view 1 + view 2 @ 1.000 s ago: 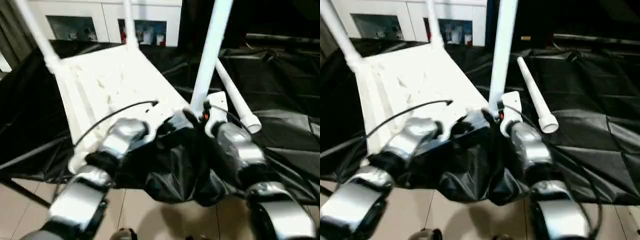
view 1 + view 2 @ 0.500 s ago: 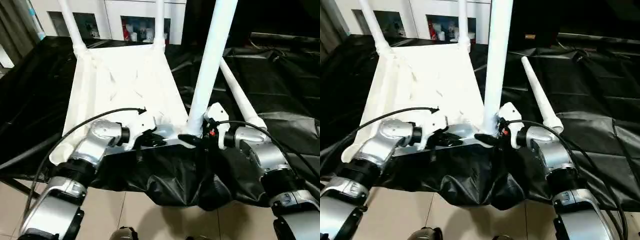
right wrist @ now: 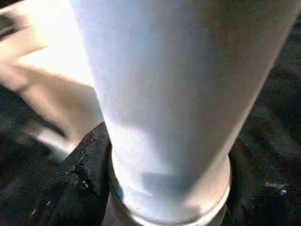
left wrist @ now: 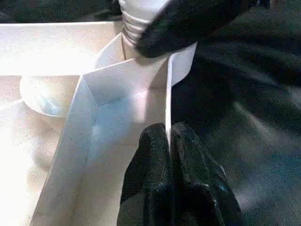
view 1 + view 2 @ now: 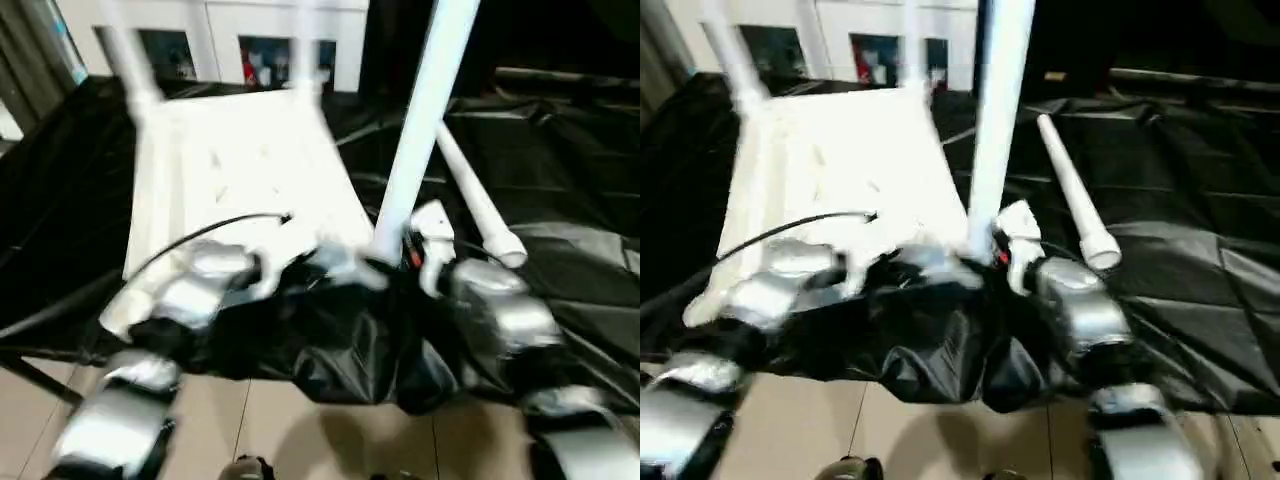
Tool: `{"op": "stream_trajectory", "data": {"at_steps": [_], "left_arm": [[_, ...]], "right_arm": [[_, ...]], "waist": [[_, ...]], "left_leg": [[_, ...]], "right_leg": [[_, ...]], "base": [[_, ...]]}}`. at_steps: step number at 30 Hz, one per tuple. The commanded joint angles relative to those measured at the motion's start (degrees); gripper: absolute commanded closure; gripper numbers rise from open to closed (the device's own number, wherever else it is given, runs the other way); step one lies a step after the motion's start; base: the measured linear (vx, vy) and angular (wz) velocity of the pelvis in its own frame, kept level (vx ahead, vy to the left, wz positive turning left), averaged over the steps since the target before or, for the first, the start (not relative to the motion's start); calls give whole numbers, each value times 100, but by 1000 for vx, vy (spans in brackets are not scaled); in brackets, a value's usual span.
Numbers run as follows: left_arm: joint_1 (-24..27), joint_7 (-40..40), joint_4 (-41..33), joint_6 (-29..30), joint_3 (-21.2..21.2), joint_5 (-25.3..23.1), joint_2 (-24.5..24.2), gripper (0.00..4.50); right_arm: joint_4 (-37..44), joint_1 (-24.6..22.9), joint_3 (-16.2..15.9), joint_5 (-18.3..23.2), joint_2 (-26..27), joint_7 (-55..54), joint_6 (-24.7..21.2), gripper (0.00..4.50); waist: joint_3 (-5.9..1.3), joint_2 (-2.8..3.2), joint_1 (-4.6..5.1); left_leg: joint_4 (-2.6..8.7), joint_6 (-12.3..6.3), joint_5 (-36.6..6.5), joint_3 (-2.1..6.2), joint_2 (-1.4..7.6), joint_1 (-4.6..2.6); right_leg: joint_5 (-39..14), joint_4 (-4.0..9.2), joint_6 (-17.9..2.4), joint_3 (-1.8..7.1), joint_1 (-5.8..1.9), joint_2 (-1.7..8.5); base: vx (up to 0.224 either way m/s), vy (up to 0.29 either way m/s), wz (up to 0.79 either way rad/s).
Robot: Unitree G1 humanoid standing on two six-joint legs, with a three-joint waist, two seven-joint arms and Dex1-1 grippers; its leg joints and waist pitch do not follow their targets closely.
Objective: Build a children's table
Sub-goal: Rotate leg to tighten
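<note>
Two black fingers (image 4: 155, 174) of the left gripper (image 4: 169, 141) pinch the upturned tabletop's rim (image 4: 168, 101). The right gripper (image 3: 164, 188) straddles the upright leg's base (image 3: 169, 155), narrower than before. The children's table (image 5: 240, 160) lies upside down on black sheeting (image 5: 560, 170), shifted and turned a little; a loose leg (image 5: 1072, 195) lies beside it.

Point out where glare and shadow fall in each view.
Left eye view: light washes out the tabletop underside; the black sheet shows glossy streaks. Left wrist view: the rim pinched by the left claw casts shade into the corner. Right wrist view: the leg is bright up high, shaded near its collar.
</note>
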State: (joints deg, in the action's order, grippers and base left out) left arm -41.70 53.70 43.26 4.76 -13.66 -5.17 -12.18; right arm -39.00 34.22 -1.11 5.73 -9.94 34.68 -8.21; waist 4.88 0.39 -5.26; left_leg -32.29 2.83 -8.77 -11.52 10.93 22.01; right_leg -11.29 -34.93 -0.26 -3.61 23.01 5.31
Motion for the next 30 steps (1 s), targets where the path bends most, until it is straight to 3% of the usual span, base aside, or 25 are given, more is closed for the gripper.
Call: {"op": "stream_trajectory", "data": {"at_steps": [1,5,8,10,11,13,16,21,22,24,25,26,27,30], "left_arm": [[-111,-732,263,215,116,47,336,450],[-435,-1824,661,690,386,88,867,450],[-611,-2092,792,779,415,89,1272,450],[-638,-2073,808,693,341,34,1305,450],[-658,-2023,823,620,301,18,1314,450],[-666,-1944,833,532,257,1,1302,450],[-678,-1767,881,337,204,-14,1276,450],[-883,-2056,1189,-334,371,-11,1364,450],[-897,-2075,1207,-358,381,-8,1369,450],[-1014,-2349,1317,-610,455,-8,1409,450],[-1014,-2349,1317,-610,455,-8,1409,422],[-1088,-2248,1332,-555,619,185,1457,422],[-1222,-2295,1302,-507,896,450,1483,405],[-1315,-2586,1217,-640,959,387,1280,386]], "right_arm": [[-433,-16,65,-101,248,-767,-146,177],[-888,85,405,-3,644,-1887,-157,177],[-1162,222,468,-58,936,-2374,22,177],[-1173,262,492,-22,990,-2325,65,177],[-1150,292,532,36,1017,-2251,97,107],[-1137,324,563,62,1022,-2232,127,107],[-1211,429,650,2,953,-2450,368,65],[-775,313,1066,152,711,-2799,750,65],[-751,303,1077,159,701,-2801,754,65],[-531,186,1122,181,635,-2798,705,65],[-531,186,1122,181,635,-2798,705,58],[-404,102,1124,179,605,-2786,668,58],[-136,-87,1123,191,563,-2774,568,56],[381,-455,1025,181,553,-2670,334,56]], "waist": [[-312,-48,-2],[-319,-66,-16],[-333,-23,-19],[-346,-37,-37],[-355,-32,-47],[-359,-30,-55],[-364,-22,-41],[-363,-7,-62],[-370,33,-80],[-419,34,-96],[-435,31,-100],[-434,50,-103],[-484,51,-122],[-541,53,-150]], "left_leg": [[408,-5,-1725,140,247,-150],[401,19,-1809,129,231,-190],[405,-24,-1680,138,225,-149],[397,-130,-1569,138,216,-121],[389,-188,-1513,134,213,-116],[384,-241,-1453,136,212,-106],[392,-246,-1443,144,210,-84],[398,-207,-1574,136,218,-120],[391,-211,-1573,125,221,-134],[361,-253,-1240,145,217,-76],[342,-303,-1087,143,215,-61],[331,-357,-978,143,215,-51],[254,-578,-492,128,196,-36],[144,-983,85,130,168,11]], "right_leg": [[-2067,554,-1107,277,-162,386],[-2074,588,-1064,281,-143,376],[-1770,561,-1086,275,-169,368],[-1450,538,-1093,268,-199,359],[-1328,530,-1103,268,-206,362],[-1223,523,-1126,263,-220,361],[-1268,521,-1110,250,-235,362],[-1480,560,-1074,261,-208,363],[-1378,568,-1059,265,-199,347],[-728,462,-1151,249,-259,338],[-485,431,-1177,245,-273,340],[-296,410,-1228,241,-270,344],[503,317,-1393,229,-293,335],[1637,175,-1580,201,-278,294]], "base": [[0,0,0],[0,0,0],[0,0,0],[0,0,0],[0,0,0],[0,0,0],[0,0,0],[0,0,0],[0,0,0],[0,0,0],[0,0,0],[0,0,0],[0,0,0],[0,0,0]]}}
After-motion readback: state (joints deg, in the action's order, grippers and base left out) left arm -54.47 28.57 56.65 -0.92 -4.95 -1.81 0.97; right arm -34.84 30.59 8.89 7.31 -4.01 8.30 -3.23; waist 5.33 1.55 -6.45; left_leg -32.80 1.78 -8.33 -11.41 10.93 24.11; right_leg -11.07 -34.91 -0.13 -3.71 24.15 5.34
